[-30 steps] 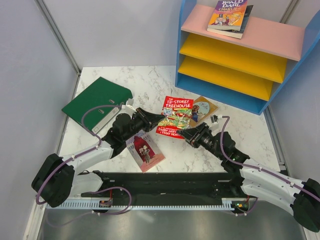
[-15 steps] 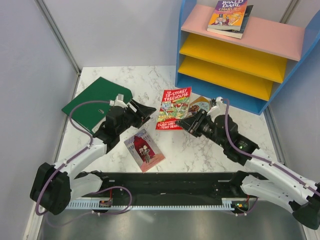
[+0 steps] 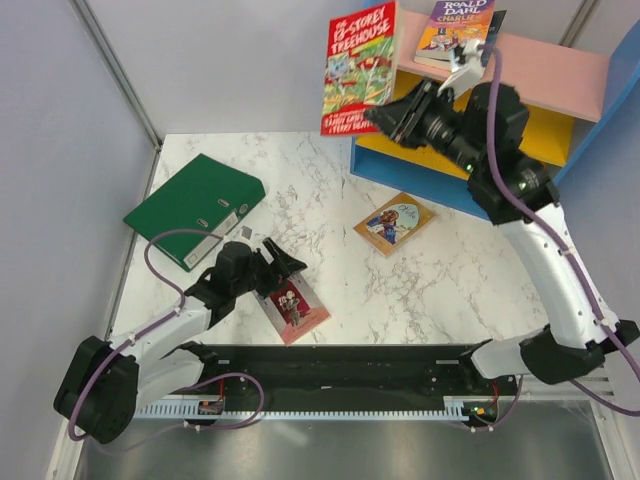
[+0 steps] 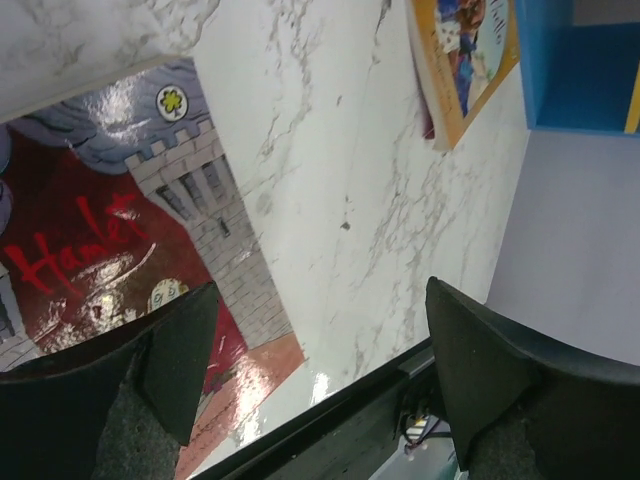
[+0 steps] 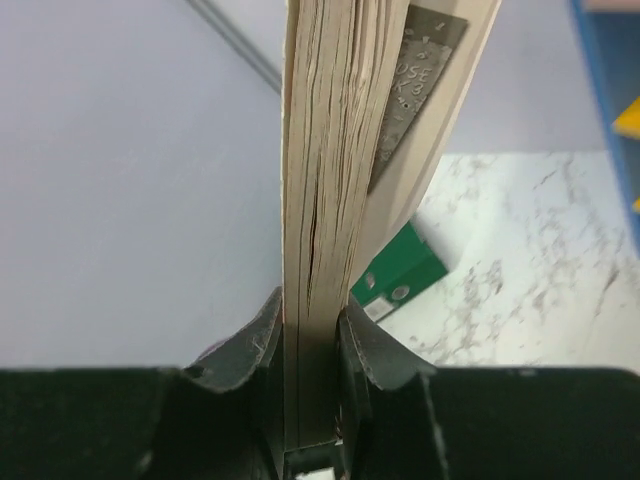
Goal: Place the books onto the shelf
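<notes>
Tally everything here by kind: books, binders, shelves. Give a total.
Books: 5 (red book held aloft, purple-orange book, dark book under it, tan book, pink-red book)
Binders: 1 (green binder)
Shelves: 1 (shelf)
Total: 7

A green binder is lying flat on the white marble desk, just beyond the left hand, off to its left.
</notes>
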Controlling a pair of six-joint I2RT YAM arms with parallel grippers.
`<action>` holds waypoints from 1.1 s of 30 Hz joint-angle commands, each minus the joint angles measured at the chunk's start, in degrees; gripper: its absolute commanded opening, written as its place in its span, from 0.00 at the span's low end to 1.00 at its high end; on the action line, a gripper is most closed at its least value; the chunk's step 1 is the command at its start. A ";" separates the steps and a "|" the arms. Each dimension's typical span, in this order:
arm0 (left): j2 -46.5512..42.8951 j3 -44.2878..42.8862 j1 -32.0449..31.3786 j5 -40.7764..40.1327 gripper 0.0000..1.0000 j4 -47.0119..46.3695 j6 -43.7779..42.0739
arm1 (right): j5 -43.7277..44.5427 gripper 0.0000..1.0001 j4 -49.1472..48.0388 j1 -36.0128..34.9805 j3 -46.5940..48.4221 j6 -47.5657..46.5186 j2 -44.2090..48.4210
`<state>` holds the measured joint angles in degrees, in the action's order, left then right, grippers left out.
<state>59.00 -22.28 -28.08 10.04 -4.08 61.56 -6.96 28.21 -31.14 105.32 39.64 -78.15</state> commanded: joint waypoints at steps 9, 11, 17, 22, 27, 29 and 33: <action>2.08 9.98 -2.86 4.99 0.91 -13.06 -3.82 | -23.97 0.08 1.51 23.30 30.28 3.24 -19.75; 2.52 9.72 -3.12 4.90 0.91 -13.59 -3.99 | -25.81 0.08 -0.86 25.85 31.87 7.55 -22.38; 5.24 11.64 -4.00 5.86 0.91 -17.89 -3.55 | -30.65 0.08 -12.80 33.32 33.28 18.69 -27.75; 7.26 12.44 -4.53 6.04 0.91 -20.53 -3.11 | -32.85 0.08 -20.73 39.03 34.60 27.06 -31.35; 8.06 12.26 -4.71 5.86 0.91 -20.62 -3.11 | -34.52 0.09 -26.09 42.21 38.99 35.31 -36.28; 8.41 12.18 -4.71 5.87 0.91 -20.62 -3.11 | -35.14 0.09 -27.58 42.74 39.18 36.82 -38.12; 9.11 12.00 -4.71 6.04 0.91 -20.62 -3.11 | -34.44 0.08 -27.85 42.91 36.90 37.36 -38.83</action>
<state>66.74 -10.85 -32.40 15.73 -25.74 59.96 -39.72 7.51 12.27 141.03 73.28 -116.99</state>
